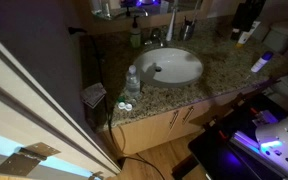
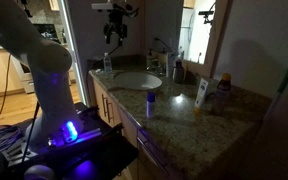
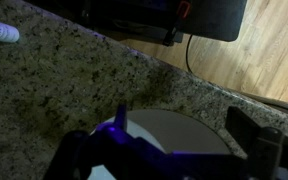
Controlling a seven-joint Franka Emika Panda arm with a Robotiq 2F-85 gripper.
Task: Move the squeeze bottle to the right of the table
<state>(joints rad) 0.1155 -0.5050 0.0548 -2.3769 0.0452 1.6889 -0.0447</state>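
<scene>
The squeeze bottle point(image 2: 202, 92), slim and cream-white, stands upright on the granite table point(image 2: 184, 120) beyond the sink, close to the back wall. It is probably the pale shape in an exterior view point(image 1: 244, 36). My gripper point(image 2: 114, 38) hangs high above the oval white sink point(image 2: 137, 80), far from the bottle. In the wrist view the gripper point(image 3: 184, 135) is open and empty, with the sink rim point(image 3: 169, 125) between its fingers. The squeeze bottle is not in the wrist view.
A clear water bottle point(image 1: 132, 80) stands by the sink's near edge. A green soap bottle point(image 1: 136, 38) is behind the sink by the faucet point(image 1: 170, 28). A small white tube with a purple cap point(image 2: 151, 103) is on the counter. An orange-yellow-capped bottle point(image 2: 224, 92) stands next to the squeeze bottle.
</scene>
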